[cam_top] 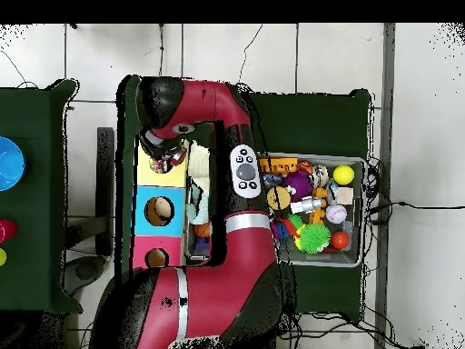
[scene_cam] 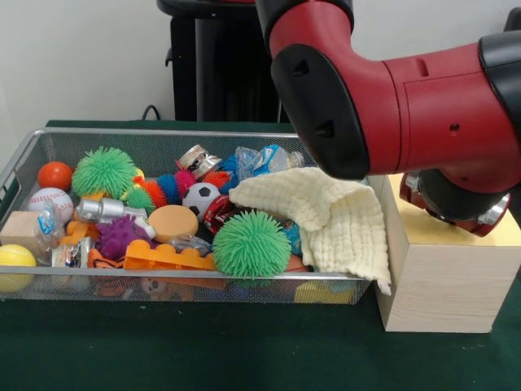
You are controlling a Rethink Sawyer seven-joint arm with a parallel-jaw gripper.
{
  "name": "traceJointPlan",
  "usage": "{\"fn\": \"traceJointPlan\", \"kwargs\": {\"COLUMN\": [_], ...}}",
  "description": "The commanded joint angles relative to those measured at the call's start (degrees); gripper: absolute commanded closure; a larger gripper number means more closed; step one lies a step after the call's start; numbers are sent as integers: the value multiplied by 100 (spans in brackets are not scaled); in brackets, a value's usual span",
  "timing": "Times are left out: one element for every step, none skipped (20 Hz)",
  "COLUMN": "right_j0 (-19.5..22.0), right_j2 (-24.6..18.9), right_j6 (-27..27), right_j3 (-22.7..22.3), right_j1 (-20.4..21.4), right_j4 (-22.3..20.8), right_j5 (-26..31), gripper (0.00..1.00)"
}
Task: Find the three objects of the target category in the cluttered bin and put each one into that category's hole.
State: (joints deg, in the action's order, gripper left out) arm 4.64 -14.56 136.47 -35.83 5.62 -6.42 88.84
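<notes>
The wire mesh bin (scene_cam: pixel 163 140) stands on the green table, full of toys; it also shows in the overhead view (cam_top: pixel 356 164). The yellow-topped wooden box (scene_cam: pixel 444 281) stands against the bin's right end. In the overhead view my arm bends over the yellow top (cam_top: pixel 145 173), with my gripper (cam_top: pixel 167 154) above it, partly hiding the hole. A small colourful frilly patch, seemingly a fabric ball (cam_top: pixel 170 164), shows under the arm's end. The gripper also shows in the front view. No fabric ball shows clearly in the bin.
A pale muslin cloth (scene_cam: pixel 326 216) hangs over the bin's right end. Green spiky balls (scene_cam: pixel 251 243), a soccer ball (scene_cam: pixel 199 195), a baseball (scene_cam: pixel 50 202) and a yellow ball (scene_cam: pixel 15 259) lie in the bin. Blue-topped (cam_top: pixel 139 211) and red-topped (cam_top: pixel 139 254) boxes stand beside the yellow one.
</notes>
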Motion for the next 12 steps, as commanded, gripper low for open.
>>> {"fn": "traceJointPlan", "kwargs": {"right_j0": [242,225,206,187,174,170,172,172,175,178,183,175], "right_j2": [338,368,397,431,458,470,473,479,479,480,471,489], "right_j6": [257,290,322,344,358,354,327,305,281,251,276,319], "right_j3": [-35,-48,-47,-41,-53,-49,-23,1,16,37,29,21], "right_j1": [-705,-679,-660,-644,-618,-609,-614,-619,-630,-641,-653,-649], "right_j4": [-589,-611,-638,-671,-685,-683,-674,-665,-658,-656,-618,-615], "right_j5": [-920,-959,-984,-1026,-1051,-1050,-1025,-1002,-998,-997,-973,-1014], "gripper": [100,100,100,100,100,100,100,100,100,100,100,100]}}
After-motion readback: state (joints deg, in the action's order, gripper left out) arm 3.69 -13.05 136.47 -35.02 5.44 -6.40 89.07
